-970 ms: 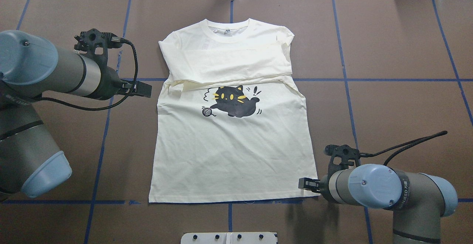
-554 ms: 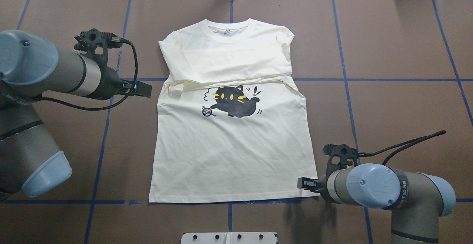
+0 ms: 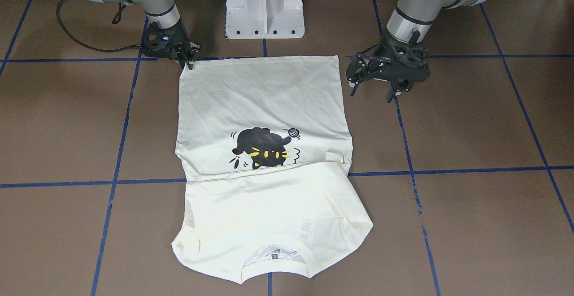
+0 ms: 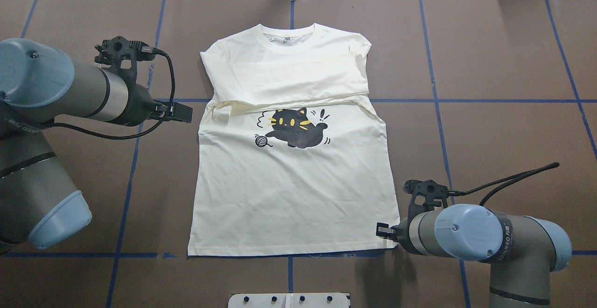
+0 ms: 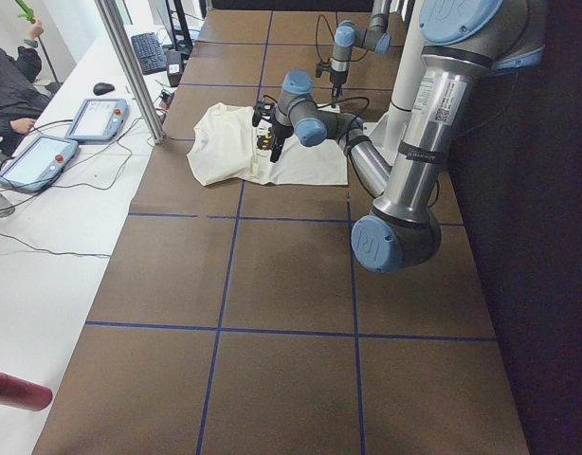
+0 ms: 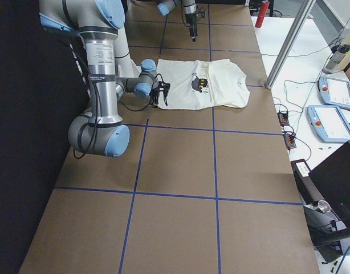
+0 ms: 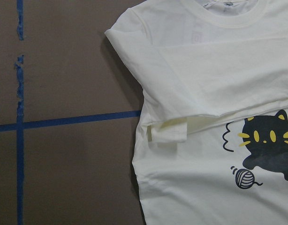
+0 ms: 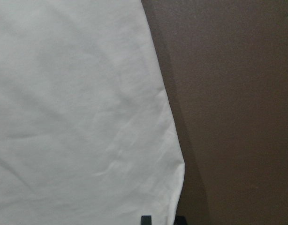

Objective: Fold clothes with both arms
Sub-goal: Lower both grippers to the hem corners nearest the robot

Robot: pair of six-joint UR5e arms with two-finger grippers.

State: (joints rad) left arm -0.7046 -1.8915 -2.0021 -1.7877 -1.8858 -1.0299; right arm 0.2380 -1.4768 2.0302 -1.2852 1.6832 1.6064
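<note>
Shirt (image 4: 294,191) is flat on the counter (image 4: 489,65), print side up, collar (image 4: 287,35) at the far side from the robot's base and hem nearest it. Both sleeves (image 4: 289,81) are laid across the chest in one band that cuts off the top of the cat print (image 4: 296,128). I read the sleeve folds as done and the hem-to-collar fold as the step in hand.

That explains my right end effector (image 3: 190,63): it sits low at the hem corner (image 8: 179,183) on its own side, right at the cloth's edge. On its wrist camera the corner sits at the bottom of the frame with a dark fingertip (image 8: 146,220) just beside it. I can't tell whether the fingers have pinched the fabric or only straddle it.

My left end effector (image 3: 371,95) is in a different spot: fingers spread, holding nothing, up off the counter. From overhead it is beside the shirt's left edge, about level with the folded cuff (image 7: 168,133). Its wrist camera takes in the shoulder, the cuff and the yarn ball (image 7: 245,178) from well above, which tells me it is high.

For an even fold I judge it has to come down to the other hem corner so both corners rise together. A one-sided lift would likely skew the hem and drag the sleeves. The cloth looks thin and limp, so a shallow pinch may slip.
</note>
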